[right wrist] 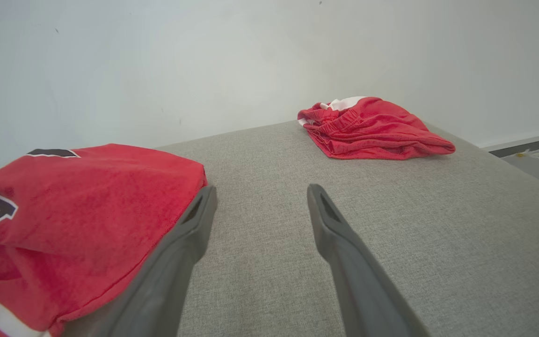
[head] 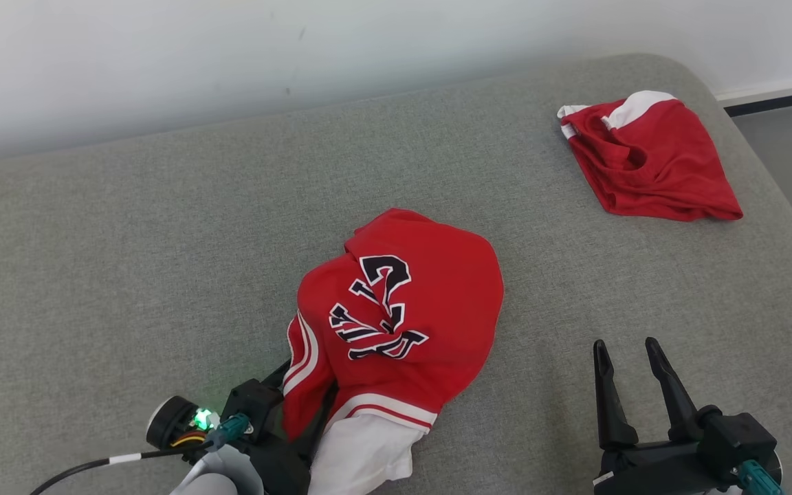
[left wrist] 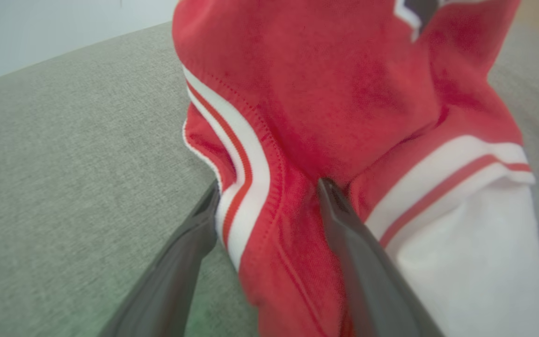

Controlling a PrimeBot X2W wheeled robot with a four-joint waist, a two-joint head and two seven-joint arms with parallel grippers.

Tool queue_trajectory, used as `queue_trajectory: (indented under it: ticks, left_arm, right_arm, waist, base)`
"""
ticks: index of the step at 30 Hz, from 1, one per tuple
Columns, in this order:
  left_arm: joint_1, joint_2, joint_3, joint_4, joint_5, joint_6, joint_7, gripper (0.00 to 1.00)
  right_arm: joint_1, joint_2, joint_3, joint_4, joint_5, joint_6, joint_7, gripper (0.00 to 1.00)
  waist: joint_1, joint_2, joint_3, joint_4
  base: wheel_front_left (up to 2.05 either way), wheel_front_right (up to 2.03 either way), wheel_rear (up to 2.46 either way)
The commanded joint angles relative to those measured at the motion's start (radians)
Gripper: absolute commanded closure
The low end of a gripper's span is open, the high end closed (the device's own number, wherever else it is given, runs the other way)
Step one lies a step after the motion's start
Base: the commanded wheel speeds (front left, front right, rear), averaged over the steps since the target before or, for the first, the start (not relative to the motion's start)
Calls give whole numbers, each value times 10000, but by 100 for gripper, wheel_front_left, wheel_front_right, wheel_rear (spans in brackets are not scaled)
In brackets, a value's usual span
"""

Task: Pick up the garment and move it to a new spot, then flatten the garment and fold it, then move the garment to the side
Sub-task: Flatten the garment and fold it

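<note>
Now: red jersey (head: 430,275) bunched on grey cushion (head: 162,240).
Left gripper (left wrist: 269,185) spread, cloth between its fingers; right gripper (head: 625,344) spread nearby.

The garment (head: 403,302) is red, with black lettering outlined in white, white trim bands carrying a thin red stripe, and a plain white panel at one edge. The second garment (head: 650,165) is red with white bands. The cushion (head: 128,261) is grey with a fine woven fleck, the wall (head: 231,55) off-white, and the left gripper (left wrist: 269,185) and right gripper (head: 624,347) dark grey to black.
</note>
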Motion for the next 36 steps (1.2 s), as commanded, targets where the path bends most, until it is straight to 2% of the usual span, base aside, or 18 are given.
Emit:
queue_trajectory:
  ticks: [1, 2, 3, 6, 12, 18, 22, 24, 26, 31, 32, 34, 36]
  left_arm:
    - [-176, 111, -15, 89, -52, 25, -34, 0]
    - [-188, 86, -39, 148, -114, 25, -34, 53]
    - [-229, 90, 10, 153, -85, 25, -34, 100]
    - [-186, 151, 247, 33, -104, 25, -34, 100]
    - [-240, 665, 1635, -901, 119, 74, -34, 100]
    - [191, 1454, 3226, -1687, 332, 350, -34, 100]
    - [576, 1713, 3947, -1801, 367, 556, -34, 100]
    - [986, 1790, 4347, -1784, 328, 706, -34, 100]
    - [1258, 1882, 4669, -1579, 280, 658, -34, 100]
    - [1629, 1557, 4970, -1507, 503, 626, -34, 100]
    - [1624, 1489, 5062, -1597, 586, 628, -34, 76]
    - [1634, 1298, 5298, -1883, 760, 695, -34, 0]
    - [1758, 1073, 5583, -2288, 895, 727, -33, 0]
  right_arm:
    - [-20, 20, -1, 13, 29, -26, 2, 0]
    - [4, 19, -13, 4, 23, -26, 2, 0]
    - [34, 19, -23, -4, 15, -26, 2, 0]
    - [130, 17, -91, -49, -10, -26, 2, 0]
    - [231, 16, -230, -87, 15, -26, 2, 0]
    - [244, 17, -185, -54, 67, -26, 2, 0]
    - [252, 17, -165, -34, 86, -26, 2, 0]
    - [271, 19, -145, -19, 97, -26, 2, 0]
    - [285, 16, -159, -10, 108, -26, 2, 0]
    - [356, 16, -271, 25, 111, -26, 2, 0]
    - [355, 17, -272, 27, 97, -26, 2, 0]
    - [350, 22, -267, 13, 61, -26, 2, 0]
    - [369, 17, -292, -4, 16, -26, 2, 0]
  waist:
    - [0, -1, -47, -12]
    - [0, -1, -71, -6]
    - [0, -1, -99, -1]
    - [0, -1, -167, 69]
    - [0, -1, -267, 388]
    - [0, -1, -314, 638]
    - [0, -1, -346, 664]
    - [0, -1, -380, 651]
    - [0, -1, -375, 640]
    - [0, -1, -433, 756]
    - [0, -1, -445, 798]
    - [0, -1, -471, 911]
    - [0, -1, -510, 1032]
  base:
    - [0, 0, 0]
    - [0, 0, 0]
    - [0, 0, 0]
    - [0, 0, 0]
    - [0, 0, 0]
    - [0, 0, 0]
    - [0, 0, 0]
    - [0, 0, 0]
    - [0, 0, 0]
    - [0, 0, 0]
    - [0, 0, 0]
    - [0, 0, 0]
    - [0, 0, 0]
